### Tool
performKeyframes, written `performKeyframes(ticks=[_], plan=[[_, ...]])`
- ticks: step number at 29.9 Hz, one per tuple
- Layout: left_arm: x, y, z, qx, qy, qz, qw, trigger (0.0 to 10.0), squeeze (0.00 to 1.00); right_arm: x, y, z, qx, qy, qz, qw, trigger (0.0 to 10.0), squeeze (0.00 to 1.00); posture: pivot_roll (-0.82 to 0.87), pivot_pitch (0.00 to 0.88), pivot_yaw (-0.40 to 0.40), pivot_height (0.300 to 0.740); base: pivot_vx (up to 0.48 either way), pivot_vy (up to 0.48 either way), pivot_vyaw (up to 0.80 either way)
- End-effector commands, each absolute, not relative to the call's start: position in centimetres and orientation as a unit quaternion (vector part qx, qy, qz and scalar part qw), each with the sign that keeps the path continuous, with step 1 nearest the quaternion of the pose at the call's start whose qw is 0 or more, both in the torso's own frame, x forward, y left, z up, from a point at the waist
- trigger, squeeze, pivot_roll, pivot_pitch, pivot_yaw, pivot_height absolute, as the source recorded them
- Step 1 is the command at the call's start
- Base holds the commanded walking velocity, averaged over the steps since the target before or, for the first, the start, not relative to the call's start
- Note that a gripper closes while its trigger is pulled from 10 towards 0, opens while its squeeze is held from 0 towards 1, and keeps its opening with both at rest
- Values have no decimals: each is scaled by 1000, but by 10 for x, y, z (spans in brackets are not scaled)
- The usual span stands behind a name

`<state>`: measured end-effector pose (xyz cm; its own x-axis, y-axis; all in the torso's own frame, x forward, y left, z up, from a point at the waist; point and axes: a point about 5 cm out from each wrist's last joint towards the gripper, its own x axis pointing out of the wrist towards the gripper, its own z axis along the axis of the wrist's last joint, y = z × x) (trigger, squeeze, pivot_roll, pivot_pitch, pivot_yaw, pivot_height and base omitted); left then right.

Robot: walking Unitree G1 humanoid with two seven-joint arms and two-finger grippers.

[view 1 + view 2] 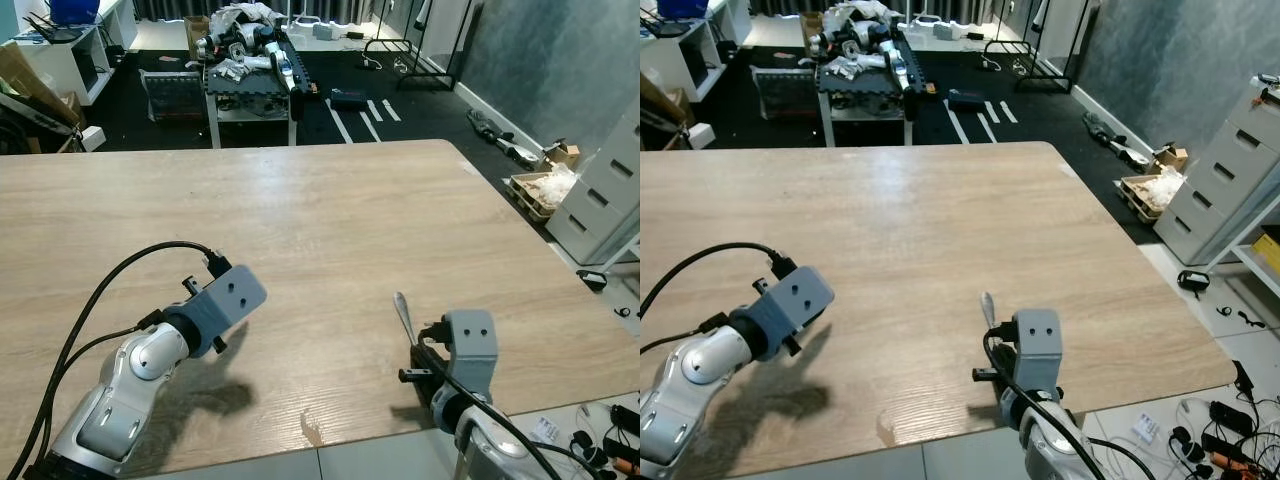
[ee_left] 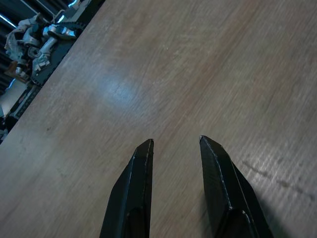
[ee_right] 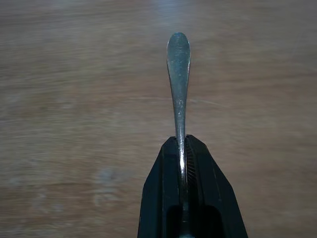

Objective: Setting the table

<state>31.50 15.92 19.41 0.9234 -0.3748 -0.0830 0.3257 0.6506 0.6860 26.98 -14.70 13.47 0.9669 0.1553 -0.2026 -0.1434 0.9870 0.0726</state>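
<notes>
My right gripper (image 3: 180, 148) is clamped tight on a slim piece of metal cutlery (image 3: 179, 64), whose handle end juts forward past my fingertips over the near right part of the wooden table (image 1: 330, 220). The working end is buried between my fingers, so I can't say whether it is a spoon, fork or knife. It should be light and rigid, but polished steel is slick and the shank is thin, so I judge it could pivot or slide if I loosen even a little; a hold nearer its middle, flat faces against the pads, would be steadier than pinching its edge. From the head view the handle tilts up and away above the board, not touching it. My left gripper (image 2: 176, 144) hovers over bare tabletop at the near left, fingers parted a narrow way and holding nothing.
</notes>
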Motion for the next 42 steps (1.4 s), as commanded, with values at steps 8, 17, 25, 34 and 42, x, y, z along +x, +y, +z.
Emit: performKeyframes(ticks=[8,17,25,34,42], plan=[[316,157,191,372,-31,-197,907,10000,0,276,-138,202,36,-87,106,990,0,0,31,141,43,740,0,0,0],[317,156,192,372,-33,-197,907,10000,0,272,-126,186,0,-64,149,987,10000,0,34,144,46,740,0,0,0],[317,157,191,371,-31,-198,907,10000,0,275,-140,153,-46,8,124,991,10000,1000,33,150,46,740,0,0,0],[317,157,191,372,-31,-199,906,10000,0,282,-151,139,-46,47,127,990,10000,1000,38,153,49,740,0,0,0],[317,157,191,372,-30,-199,906,10000,0,283,-151,119,-74,119,138,981,7843,0,41,155,50,740,0,0,0]])
